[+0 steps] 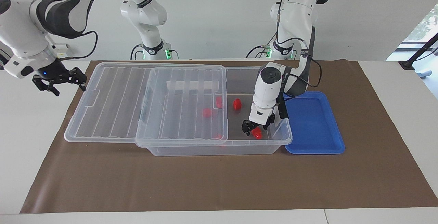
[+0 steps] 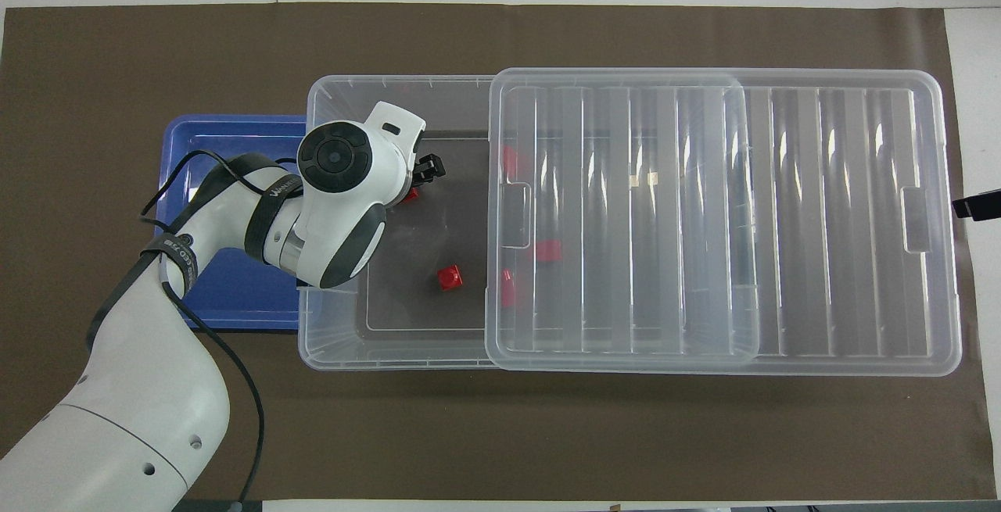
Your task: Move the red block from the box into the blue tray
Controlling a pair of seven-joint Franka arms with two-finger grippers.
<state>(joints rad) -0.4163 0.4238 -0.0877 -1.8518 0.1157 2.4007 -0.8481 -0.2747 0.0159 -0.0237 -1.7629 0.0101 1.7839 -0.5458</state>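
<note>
The clear box (image 1: 212, 150) sits mid-table with its ribbed lid (image 1: 113, 104) slid partly off toward the right arm's end. My left gripper (image 1: 258, 128) is down inside the uncovered end, open, its fingers either side of a red block (image 1: 256, 134) near the box wall farthest from the robots. In the overhead view that block (image 2: 410, 195) peeks from under the hand, beside one fingertip (image 2: 431, 168). Another red block (image 1: 237, 104) lies uncovered on the box floor; others (image 1: 207, 113) show through the lid. The blue tray (image 1: 313, 124) lies empty beside the box, at the left arm's end.
The lid (image 2: 821, 223) overhangs the box toward the right arm's end. My right gripper (image 1: 58, 80) is moving, open, in the air just off that end of the lid. A brown mat (image 1: 219, 183) covers the table. The left arm's elbow hangs over the tray (image 2: 235, 305).
</note>
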